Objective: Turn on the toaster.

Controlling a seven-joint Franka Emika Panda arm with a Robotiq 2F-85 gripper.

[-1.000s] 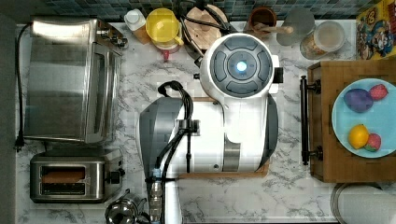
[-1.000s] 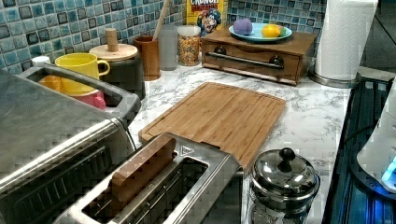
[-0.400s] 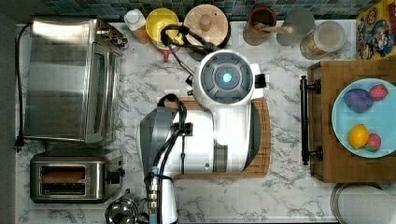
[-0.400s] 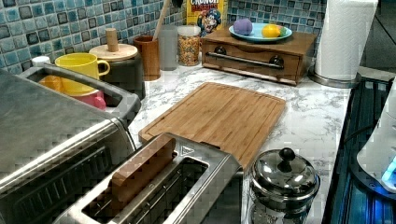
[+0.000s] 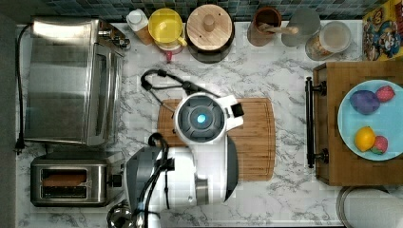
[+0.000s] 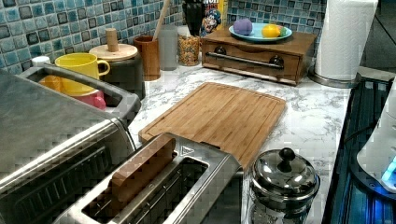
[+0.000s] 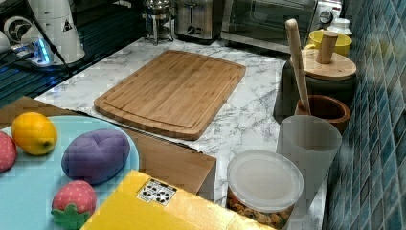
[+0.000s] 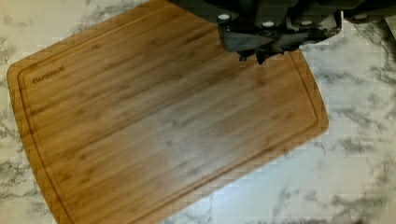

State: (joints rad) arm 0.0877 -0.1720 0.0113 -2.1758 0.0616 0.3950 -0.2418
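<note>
you have one toaster [image 5: 71,184] at the lower left of the top view, just below the one toaster oven [image 5: 71,80]; its two slots run side by side, and one holds a brown slice [image 6: 140,170]. its black knob [image 5: 115,180] faces the arm's base. in the right view the toaster [image 7: 198,19] stands at the top centre. one bamboo cutting board [image 6: 219,116] lies mid-counter, with the white arm [image 5: 202,123] above it in the top view. in the wrist view the gripper [image 8: 256,57] hangs over the board's far edge, its fingertips drawn together with nothing between them. one glass press pot [image 6: 282,179] stands beside the toaster.
</note>
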